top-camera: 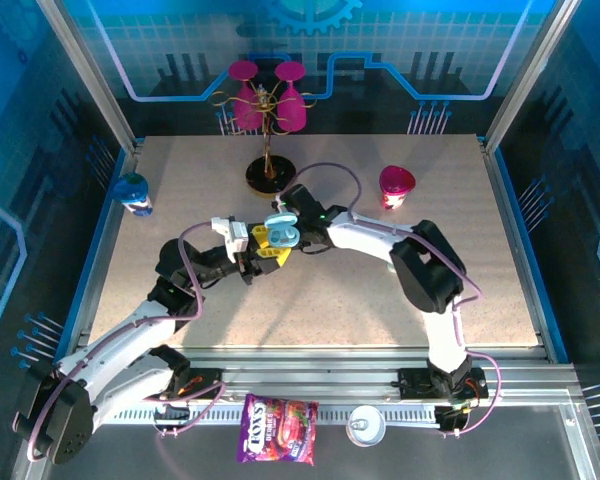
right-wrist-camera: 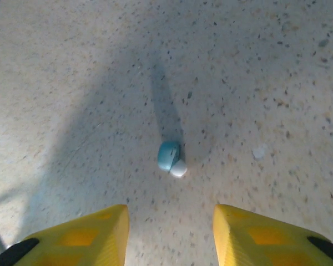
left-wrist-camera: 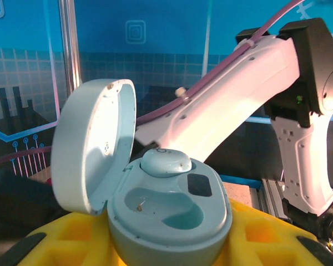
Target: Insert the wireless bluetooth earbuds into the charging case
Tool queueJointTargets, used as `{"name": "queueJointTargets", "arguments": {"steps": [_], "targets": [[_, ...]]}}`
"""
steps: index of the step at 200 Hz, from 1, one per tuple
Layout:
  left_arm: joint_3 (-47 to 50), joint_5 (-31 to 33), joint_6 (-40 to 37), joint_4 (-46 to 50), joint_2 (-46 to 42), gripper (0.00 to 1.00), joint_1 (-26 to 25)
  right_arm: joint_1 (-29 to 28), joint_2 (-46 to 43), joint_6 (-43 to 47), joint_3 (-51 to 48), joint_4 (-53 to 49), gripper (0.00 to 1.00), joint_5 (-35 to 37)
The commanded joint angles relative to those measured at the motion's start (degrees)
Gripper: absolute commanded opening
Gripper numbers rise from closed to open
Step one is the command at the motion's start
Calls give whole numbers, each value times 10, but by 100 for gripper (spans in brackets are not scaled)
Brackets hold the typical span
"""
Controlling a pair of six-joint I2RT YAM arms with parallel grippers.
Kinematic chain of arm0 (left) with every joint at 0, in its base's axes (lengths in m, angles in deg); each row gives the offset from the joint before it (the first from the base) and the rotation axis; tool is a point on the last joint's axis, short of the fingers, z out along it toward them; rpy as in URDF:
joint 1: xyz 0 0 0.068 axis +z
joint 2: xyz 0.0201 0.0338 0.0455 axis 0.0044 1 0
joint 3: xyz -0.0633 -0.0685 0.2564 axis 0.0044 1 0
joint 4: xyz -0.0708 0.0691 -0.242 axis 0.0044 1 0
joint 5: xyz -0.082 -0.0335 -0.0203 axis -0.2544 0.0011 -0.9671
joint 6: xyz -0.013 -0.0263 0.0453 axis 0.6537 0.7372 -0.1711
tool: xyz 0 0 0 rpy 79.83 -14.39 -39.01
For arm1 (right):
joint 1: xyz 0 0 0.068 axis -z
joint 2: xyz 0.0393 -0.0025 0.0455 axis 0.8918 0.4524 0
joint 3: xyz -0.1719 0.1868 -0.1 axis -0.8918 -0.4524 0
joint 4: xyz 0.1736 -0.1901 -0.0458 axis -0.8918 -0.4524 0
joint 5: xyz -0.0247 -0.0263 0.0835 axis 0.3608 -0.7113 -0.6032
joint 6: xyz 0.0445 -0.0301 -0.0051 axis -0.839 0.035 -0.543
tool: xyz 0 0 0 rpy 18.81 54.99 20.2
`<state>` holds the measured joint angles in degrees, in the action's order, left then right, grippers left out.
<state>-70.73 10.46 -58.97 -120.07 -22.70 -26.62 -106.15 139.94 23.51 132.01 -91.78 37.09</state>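
Observation:
My left gripper (left-wrist-camera: 169,244) is shut on the light blue charging case (left-wrist-camera: 172,213), its yellow fingers (left-wrist-camera: 61,244) hugging the case's sides. The lid (left-wrist-camera: 91,147) stands open to the left. One light blue earbud (left-wrist-camera: 166,162) sits in the far slot; the near slot (left-wrist-camera: 164,208) is empty. From above, the case (top-camera: 283,230) hangs over the table's middle, where both arms meet. In the right wrist view a second earbud (right-wrist-camera: 170,157), blue with a white tip, lies on the table. My right gripper (right-wrist-camera: 170,213) hovers just short of it, open, nothing between its yellow fingers (right-wrist-camera: 94,233).
A black-based stand with pink glasses (top-camera: 268,100) rises at the back centre, and a pink cup (top-camera: 396,186) sits back right. A blue-capped cup (top-camera: 133,193) is at the left edge. A candy packet (top-camera: 277,428) and a round tin (top-camera: 365,425) lie in front of the arm bases.

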Motion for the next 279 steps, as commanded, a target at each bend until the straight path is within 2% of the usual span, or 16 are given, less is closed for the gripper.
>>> {"name": "queueJointTargets", "arguments": {"steps": [1, 62, 99, 139, 211, 279], "targets": [[-15, -5, -14, -11, -12, 33, -5, -19, 46, 37, 67, -88, 43, 69], [-16, -9, -15, -11, -9, 33, -8, -55, 136, 75, 211, -197, 39, 156], [-16, -12, -16, -12, -7, 34, -8, -64, 186, 84, 282, -237, 32, 163], [-14, -11, -19, -10, -8, 34, -8, -71, 227, 92, 341, -274, 31, 165], [-11, -9, -22, -9, -10, 34, -8, -75, 253, 96, 378, -296, 27, 155], [-12, -7, -22, -6, -9, 34, -8, -89, 243, 141, 375, -316, 34, 144]]}}
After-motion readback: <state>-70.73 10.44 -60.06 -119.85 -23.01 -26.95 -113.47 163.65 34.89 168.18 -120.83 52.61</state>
